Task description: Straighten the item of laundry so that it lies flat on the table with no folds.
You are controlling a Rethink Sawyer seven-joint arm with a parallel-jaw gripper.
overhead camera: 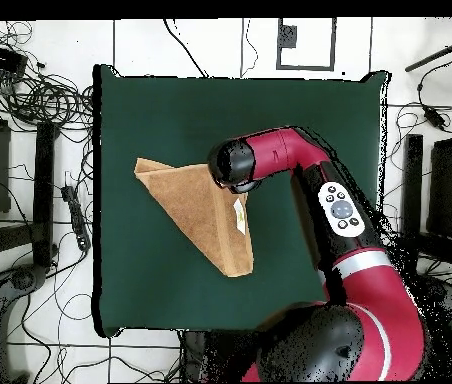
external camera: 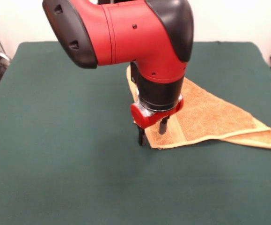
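One towel (external camera: 210, 117), folded into a triangle, is seen on one table (external camera: 55, 140); only the front view shows the gripper (external camera: 151, 133), fingers spread at the towel's corner

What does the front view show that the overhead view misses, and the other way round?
Only the front view shows the gripper, its two fingers coming down at the towel's corner nearest the camera. Only the overhead view shows the whole arm bending back to its base, the towel's full triangular fold, and cables on the floor. Both show the folded towel on the green table.
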